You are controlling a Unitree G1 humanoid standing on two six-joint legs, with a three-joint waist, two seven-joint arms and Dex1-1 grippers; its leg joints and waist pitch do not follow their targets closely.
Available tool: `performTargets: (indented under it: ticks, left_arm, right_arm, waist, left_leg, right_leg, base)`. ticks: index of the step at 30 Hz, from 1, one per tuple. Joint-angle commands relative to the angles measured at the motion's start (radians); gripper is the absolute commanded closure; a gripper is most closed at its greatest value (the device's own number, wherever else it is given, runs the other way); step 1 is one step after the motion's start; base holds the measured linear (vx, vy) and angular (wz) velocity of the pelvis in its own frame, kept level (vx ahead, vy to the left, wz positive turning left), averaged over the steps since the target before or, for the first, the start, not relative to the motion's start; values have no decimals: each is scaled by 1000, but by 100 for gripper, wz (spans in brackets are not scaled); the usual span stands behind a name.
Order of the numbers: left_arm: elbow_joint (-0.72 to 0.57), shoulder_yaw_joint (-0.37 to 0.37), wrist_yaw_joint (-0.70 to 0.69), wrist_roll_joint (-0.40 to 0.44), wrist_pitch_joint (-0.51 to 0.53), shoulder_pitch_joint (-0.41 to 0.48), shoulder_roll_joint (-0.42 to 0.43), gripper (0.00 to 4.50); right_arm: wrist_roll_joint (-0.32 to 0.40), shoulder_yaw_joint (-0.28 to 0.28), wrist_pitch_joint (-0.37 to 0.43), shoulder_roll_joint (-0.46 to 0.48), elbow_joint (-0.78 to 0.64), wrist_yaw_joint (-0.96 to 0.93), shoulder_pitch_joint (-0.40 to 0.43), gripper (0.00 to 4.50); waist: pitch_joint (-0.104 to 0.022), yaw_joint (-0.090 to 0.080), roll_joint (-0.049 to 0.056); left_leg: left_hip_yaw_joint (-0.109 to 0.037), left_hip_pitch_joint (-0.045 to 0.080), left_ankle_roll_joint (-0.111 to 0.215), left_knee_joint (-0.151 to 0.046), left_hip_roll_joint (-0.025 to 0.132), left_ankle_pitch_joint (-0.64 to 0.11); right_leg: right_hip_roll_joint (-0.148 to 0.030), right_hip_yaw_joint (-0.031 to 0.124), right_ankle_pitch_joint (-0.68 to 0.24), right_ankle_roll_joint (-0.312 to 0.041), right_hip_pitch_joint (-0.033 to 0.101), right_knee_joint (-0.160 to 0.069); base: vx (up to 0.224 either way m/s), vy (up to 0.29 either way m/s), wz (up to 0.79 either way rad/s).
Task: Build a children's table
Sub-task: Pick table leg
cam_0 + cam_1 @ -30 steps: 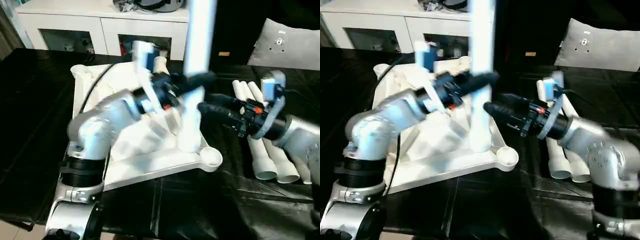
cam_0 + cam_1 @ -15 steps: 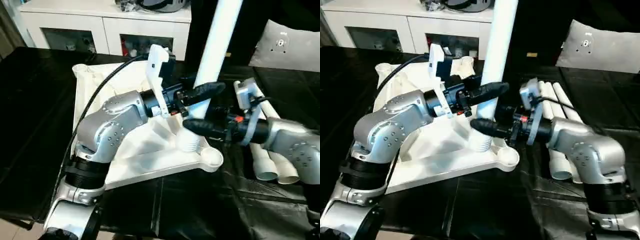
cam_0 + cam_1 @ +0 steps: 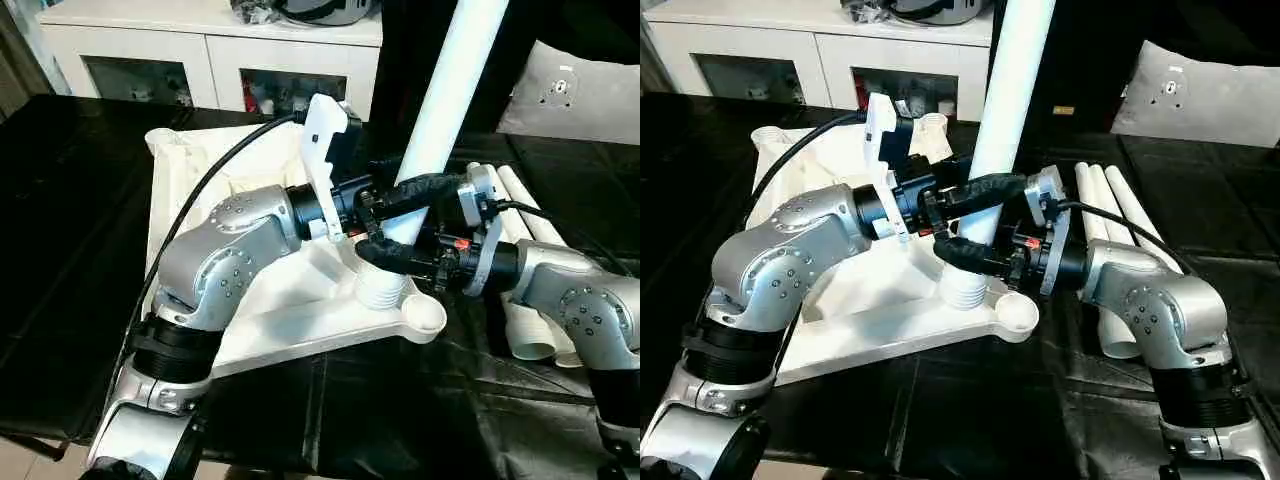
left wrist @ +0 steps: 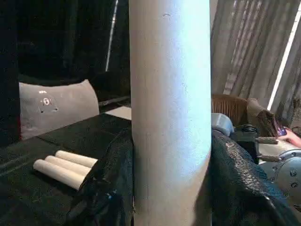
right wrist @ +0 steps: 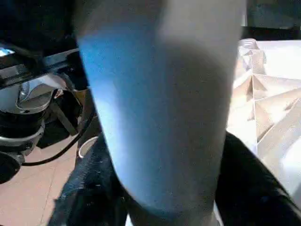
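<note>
Both grippers clamped on one leaning leg, tabletop upside down on the black cloth.

The tabletop (image 3: 290,310) could have shifted, or the tilted leg (image 3: 440,110) jammed in its corner socket (image 3: 383,290), if pushed off-axis. The left gripper (image 3: 400,192) clasped the leg higher; the right gripper (image 3: 385,252) wrapped it just above the socket. Three spare legs (image 3: 535,310) lay beside.

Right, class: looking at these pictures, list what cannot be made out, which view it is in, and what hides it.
- Top end of the upright leg: cut off by the upper edge in both eye views.
- Where the leg's threaded foot meets the table top: in the eye views, the right pincer covers the leg just above; seating unclear.
- Lower parts of the spare legs: the right forearm crosses them.
- Left pincer: one finger goes behind the leg.
</note>
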Motion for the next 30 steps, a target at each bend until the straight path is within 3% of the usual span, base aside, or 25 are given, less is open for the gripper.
performTargets:
  ticks: [1,13,14,18,24,30]
  left_arm:
    - [-24,-16,-20,-2,-16,-7,-10,265]
    - [-15,-23,-40,5,-20,-12,-2,265]
    - [-16,-26,-46,5,-20,-13,-2,265]
    - [-19,-28,-55,3,-19,-14,-3,265]
    - [-30,-34,-75,-5,-18,-12,0,265]
    - [-39,-38,-76,-11,1,-7,7,265]
  right_arm:
    - [-37,15,-5,-3,12,-16,-2,199]
    - [-54,19,-16,3,24,-24,-7,110]
    - [-51,15,-10,7,26,-19,-7,148]
    - [-40,13,5,9,26,-15,-6,154]
    - [-37,16,27,18,27,-18,1,228]
    - [-39,10,19,27,31,-26,2,242]
  waist:
    - [-78,1,-21]
    - [-78,1,-21]
    - [-79,1,-22]
    - [-78,2,-22]
    - [-78,2,-22]
    - [-78,2,-21]
  left_leg:
    - [-9,31,41,-60,59,-70]
    - [-6,32,38,-60,59,-74]
    - [-6,32,38,-59,60,-72]
    - [-5,32,41,-59,60,-73]
    - [-4,33,37,-60,60,-78]
    - [-3,33,30,-61,60,-84]
  right_leg:
    - [-68,14,38,-263,33,-60]
    - [-68,14,31,-259,32,-61]
    - [-68,14,35,-259,32,-60]
    - [-68,14,37,-260,32,-60]
    - [-68,14,26,-260,30,-61]
    - [-68,14,17,-255,30,-61]
  base:
    - [0,0,0]
    - [0,0,0]
    - [0,0,0]
    - [0,0,0]
    - [0,0,0]
    - [0,0,0]
